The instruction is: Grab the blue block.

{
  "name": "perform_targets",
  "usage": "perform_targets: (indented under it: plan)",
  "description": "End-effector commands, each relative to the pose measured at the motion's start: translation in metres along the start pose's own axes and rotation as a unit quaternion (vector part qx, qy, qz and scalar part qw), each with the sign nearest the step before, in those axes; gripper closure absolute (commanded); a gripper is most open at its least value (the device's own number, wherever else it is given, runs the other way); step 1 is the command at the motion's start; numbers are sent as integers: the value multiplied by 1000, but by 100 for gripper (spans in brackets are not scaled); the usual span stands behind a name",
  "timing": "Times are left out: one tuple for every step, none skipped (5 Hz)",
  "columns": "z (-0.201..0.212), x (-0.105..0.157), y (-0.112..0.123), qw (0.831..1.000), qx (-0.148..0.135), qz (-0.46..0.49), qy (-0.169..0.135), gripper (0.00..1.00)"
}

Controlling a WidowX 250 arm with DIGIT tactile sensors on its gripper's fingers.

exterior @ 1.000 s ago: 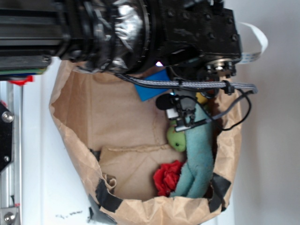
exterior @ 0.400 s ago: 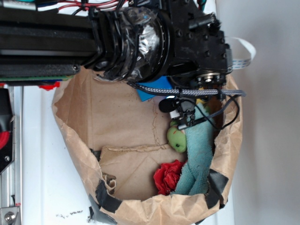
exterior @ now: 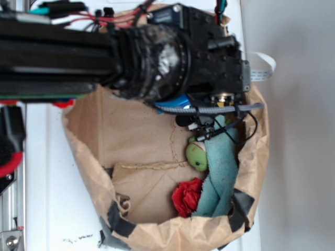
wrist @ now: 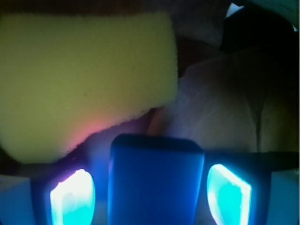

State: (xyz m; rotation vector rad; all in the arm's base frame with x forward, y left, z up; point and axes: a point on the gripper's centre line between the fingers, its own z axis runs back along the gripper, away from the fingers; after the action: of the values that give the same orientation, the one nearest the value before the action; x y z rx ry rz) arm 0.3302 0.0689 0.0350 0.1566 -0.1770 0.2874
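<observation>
Exterior view: the black arm (exterior: 131, 57) reaches across the top of an open brown paper bag (exterior: 84, 151) standing on a white bench (exterior: 47, 209). Only a sliver of the blue block (exterior: 179, 100) shows below the wrist housing, near the bag's upper wall; the pincer itself is hidden under the arm here, so its state cannot be read from this view. Lower in the bag, along its right wall, lie a teal-green cloth (exterior: 220, 172), a green ball (exterior: 197, 155) touching its left edge, and a red crumpled item (exterior: 187, 197) near the bottom rim. Black tape patches (exterior: 118, 222) hold the bag's lower rim. A grey wall (exterior: 298, 130) fills the right side. Wrist view: the pincer (wrist: 151, 196) is open, its two glowing fingertips (wrist: 72, 198) standing either side of the blue block (wrist: 156, 180), with a narrow gap showing on each side, so no contact is evident. The block's rounded end points away from the camera, and a yellow sponge (wrist: 84, 79) lies just beyond it toward the upper left, its lower edge close to the block; whether they touch cannot be told. Pale crumpled paper (wrist: 234, 103) lines the right. Judgement: approach and straddling look done; closing on the block and lifting it out are not yet done. The sponge is close enough to be nudged on closing.
</observation>
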Motion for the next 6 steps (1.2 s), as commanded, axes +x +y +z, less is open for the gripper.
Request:
perform_targets:
  plan:
    - [27,8,6,998,-5,3,-58,100]
    - [52,1,15,998,-13,-7,-56,100]
    - [86,-12,24,998,-44,-30,-45,100]
    - [116,-26,29,995,-67,-58,-37,100]
    - [135,-33,30,994,-71,-77,-37,100]
    - [150,-31,25,992,-85,-80,-44,100]
